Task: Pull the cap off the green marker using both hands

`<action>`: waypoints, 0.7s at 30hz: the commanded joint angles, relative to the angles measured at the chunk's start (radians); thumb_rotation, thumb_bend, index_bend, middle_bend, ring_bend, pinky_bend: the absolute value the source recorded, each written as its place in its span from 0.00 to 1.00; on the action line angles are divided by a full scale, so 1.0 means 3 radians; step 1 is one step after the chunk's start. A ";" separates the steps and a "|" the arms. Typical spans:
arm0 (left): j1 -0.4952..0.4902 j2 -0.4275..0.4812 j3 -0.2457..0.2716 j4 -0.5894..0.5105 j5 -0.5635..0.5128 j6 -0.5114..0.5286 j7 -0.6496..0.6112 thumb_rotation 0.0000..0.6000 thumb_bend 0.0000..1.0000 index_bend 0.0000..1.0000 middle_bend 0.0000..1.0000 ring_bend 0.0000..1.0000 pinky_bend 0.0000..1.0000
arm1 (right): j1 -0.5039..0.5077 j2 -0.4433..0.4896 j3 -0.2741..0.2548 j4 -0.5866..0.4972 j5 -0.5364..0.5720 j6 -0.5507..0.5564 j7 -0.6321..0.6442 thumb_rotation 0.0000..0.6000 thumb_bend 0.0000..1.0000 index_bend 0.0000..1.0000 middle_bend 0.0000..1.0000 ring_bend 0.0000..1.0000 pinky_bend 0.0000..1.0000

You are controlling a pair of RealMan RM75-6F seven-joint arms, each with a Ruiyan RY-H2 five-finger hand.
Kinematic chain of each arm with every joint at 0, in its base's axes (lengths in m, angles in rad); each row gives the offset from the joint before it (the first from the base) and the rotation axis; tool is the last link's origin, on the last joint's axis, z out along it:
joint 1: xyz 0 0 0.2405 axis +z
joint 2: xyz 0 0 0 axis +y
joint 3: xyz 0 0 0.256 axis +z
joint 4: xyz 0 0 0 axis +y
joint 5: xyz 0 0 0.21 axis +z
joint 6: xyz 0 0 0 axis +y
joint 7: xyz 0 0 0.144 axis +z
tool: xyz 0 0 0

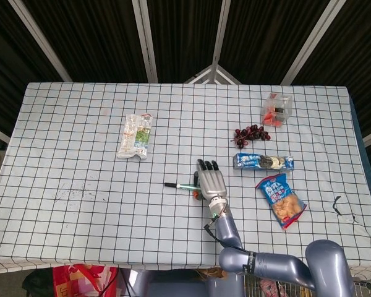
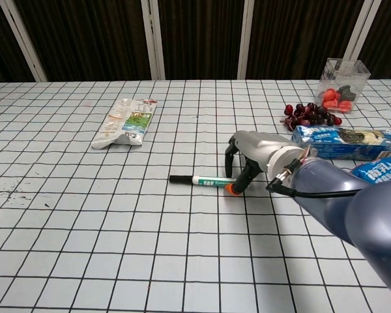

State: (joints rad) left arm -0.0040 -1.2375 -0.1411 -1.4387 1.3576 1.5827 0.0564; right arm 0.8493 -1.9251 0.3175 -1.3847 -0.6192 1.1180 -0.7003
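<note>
The green marker (image 1: 179,185) (image 2: 202,180) lies on the checked tablecloth near the table's middle, with its black tip pointing to the robot's left. My right hand (image 1: 212,180) (image 2: 251,153) arches over the marker's right end. Its fingers come down on the far side and its orange-tipped thumb presses the near side, so it pinches that end. The hand hides the marker's right end. Only the orange thumb tip of my left hand shows, at the head view's left edge.
A clear snack packet (image 1: 135,135) (image 2: 125,123) lies at the back left. To the right of the hand are dark grapes (image 1: 251,132), a blue cookie pack (image 1: 263,162), a blue chip bag (image 1: 280,199) and a clear box (image 1: 277,109).
</note>
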 commanded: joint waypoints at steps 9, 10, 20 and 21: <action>0.0003 0.0010 0.0001 -0.0031 0.0032 0.0034 -0.0001 1.00 0.42 0.08 0.00 0.00 0.03 | -0.0112 0.0158 -0.0001 -0.0227 -0.0211 -0.0008 0.0264 1.00 0.51 0.83 0.15 0.12 0.00; 0.0003 0.0010 0.0000 -0.0034 0.0038 0.0040 -0.0002 1.00 0.42 0.08 0.00 0.00 0.03 | -0.0122 0.0174 -0.0006 -0.0249 -0.0239 -0.0006 0.0288 1.00 0.51 0.83 0.15 0.12 0.00; -0.0048 0.0039 0.0040 -0.0262 0.0237 0.0091 0.0063 1.00 0.42 0.09 0.00 0.00 0.03 | -0.0299 0.0533 -0.0093 -0.0907 -0.0663 0.0233 0.0413 1.00 0.51 0.84 0.15 0.12 0.00; -0.0059 0.0037 0.0050 -0.0298 0.0276 0.0096 0.0091 1.00 0.42 0.11 0.00 0.00 0.03 | -0.0312 0.0578 -0.0105 -0.0997 -0.0685 0.0279 0.0372 1.00 0.51 0.84 0.15 0.12 0.00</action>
State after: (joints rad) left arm -0.0162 -1.2272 -0.1311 -1.5144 1.4269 1.6089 0.0736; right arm 0.7714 -1.7871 0.2970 -1.6303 -0.7964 1.1690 -0.5725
